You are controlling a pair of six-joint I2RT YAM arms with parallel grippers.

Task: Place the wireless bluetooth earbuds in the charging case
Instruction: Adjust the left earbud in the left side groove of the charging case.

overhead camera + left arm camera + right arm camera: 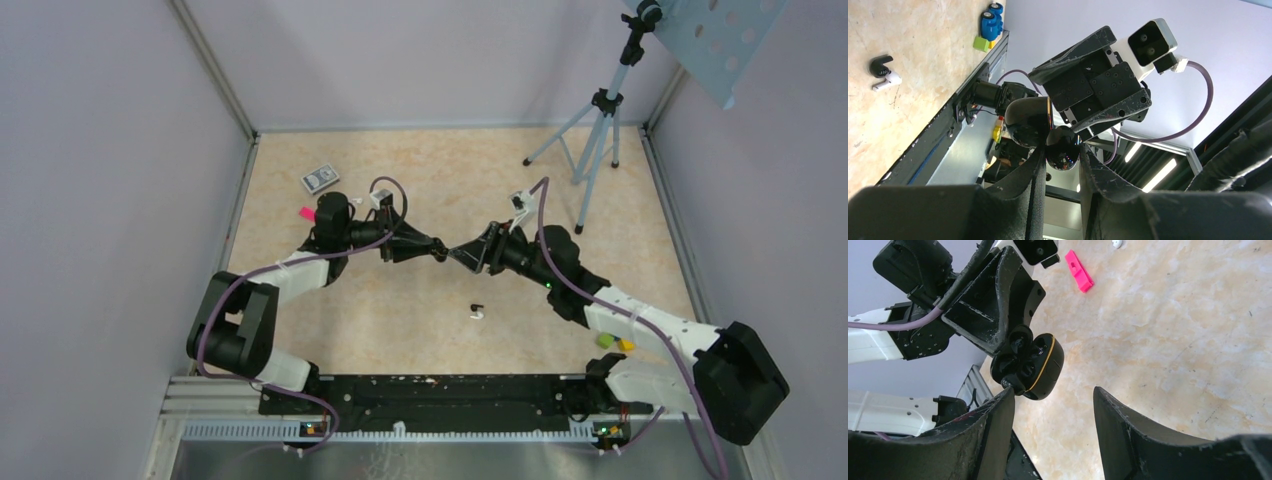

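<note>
My left gripper (pixel 1062 150) is shut on the charging case (pixel 1063 148), a glossy black shell held up in mid-air above the table. The right wrist view shows the case (pixel 1040 365) with a thin yellow seam and dark rounded hollows on its open face. My right gripper (pixel 1053 390) stands open in front of it, its left fingertip (pixel 1008 387) touching the case's lower edge. Both grippers meet over the table's middle (pixel 447 250). Two earbuds, one black (pixel 880 65) and one white (pixel 887 81), lie together on the table (pixel 477 312), nearer the front than the grippers.
A pink block (pixel 306 211) and a small grey box (pixel 320 178) lie at the back left. A tripod (pixel 595 130) stands at the back right. Green (pixel 605 340) and yellow (pixel 626 345) blocks sit by the right arm. A metal rail (pixel 400 395) runs along the front edge.
</note>
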